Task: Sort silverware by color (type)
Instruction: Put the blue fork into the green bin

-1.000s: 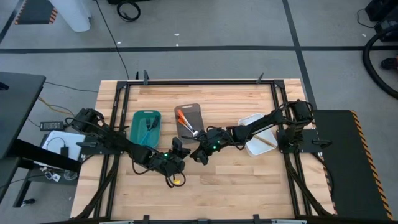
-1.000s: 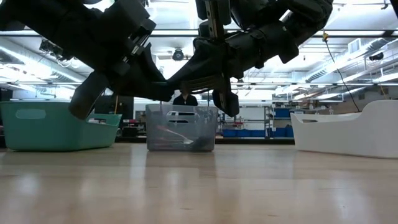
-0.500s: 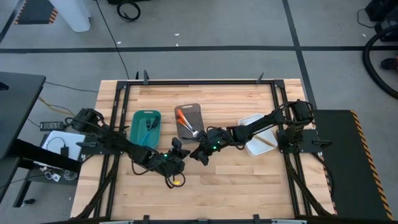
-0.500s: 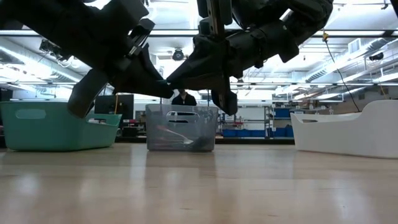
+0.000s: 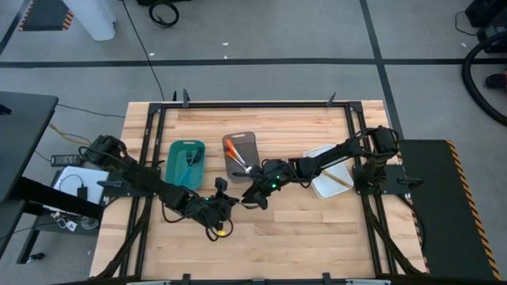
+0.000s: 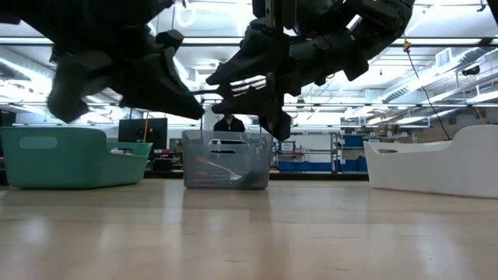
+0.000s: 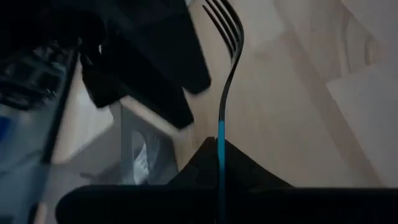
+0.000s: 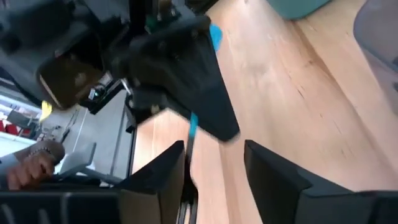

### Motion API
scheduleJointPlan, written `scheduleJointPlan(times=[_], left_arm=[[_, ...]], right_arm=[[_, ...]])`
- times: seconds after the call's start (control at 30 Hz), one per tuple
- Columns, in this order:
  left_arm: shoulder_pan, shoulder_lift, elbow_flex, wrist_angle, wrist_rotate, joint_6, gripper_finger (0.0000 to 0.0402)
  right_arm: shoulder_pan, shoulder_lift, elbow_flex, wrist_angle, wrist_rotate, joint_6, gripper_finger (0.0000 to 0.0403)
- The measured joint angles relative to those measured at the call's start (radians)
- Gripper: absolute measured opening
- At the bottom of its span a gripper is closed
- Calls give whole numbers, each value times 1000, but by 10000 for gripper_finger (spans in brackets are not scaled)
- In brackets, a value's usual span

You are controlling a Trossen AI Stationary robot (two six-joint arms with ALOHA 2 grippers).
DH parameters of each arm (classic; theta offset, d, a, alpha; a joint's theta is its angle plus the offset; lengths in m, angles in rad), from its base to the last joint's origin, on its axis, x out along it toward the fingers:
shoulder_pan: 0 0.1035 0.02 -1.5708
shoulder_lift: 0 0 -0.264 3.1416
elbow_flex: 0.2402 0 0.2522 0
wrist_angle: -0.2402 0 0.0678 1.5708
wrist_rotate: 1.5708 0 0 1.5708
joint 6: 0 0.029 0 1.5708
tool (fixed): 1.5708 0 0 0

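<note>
Jutting from the clamped left hand [image 7: 217, 163], the blue-handled fork [image 7: 225, 81].

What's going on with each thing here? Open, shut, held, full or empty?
Left gripper: shut on the blue fork.
Right gripper: open, fingers either side of the fork, not gripping.
Teal tray: holds utensils.
Grey tray: holds orange-handled silverware.
White tray: holds one gold utensil.

Grey floor [image 5: 261, 47] crossed by dark tape lines; black cables trail at the left. Wooden table [image 5: 269, 237] in a black frame. Behind it a wide hall: ceiling strip lights [image 6: 436, 39], shelving with blue bins [image 6: 311, 165], a person [image 6: 230, 123] in dark clothing standing far back
</note>
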Motion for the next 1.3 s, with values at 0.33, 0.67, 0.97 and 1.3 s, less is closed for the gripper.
scheduleJointPlan(times=[0.33, 0.67, 0.97, 1.3], left_arm=[[-17, -99, 0, -207, 66, -255, 5], [-22, -174, 0, -378, 128, -435, 6], [-19, -273, 0, -500, 135, -568, 7], [6, -419, 0, -627, 119, -689, 8]], right_arm=[[-16, -17, -1, -4, -32, -75, 190], [-16, -43, -1, -18, -13, -136, 190], [5, -46, -1, -36, 7, -179, 190], [73, -71, -1, -40, 107, -293, 190]])
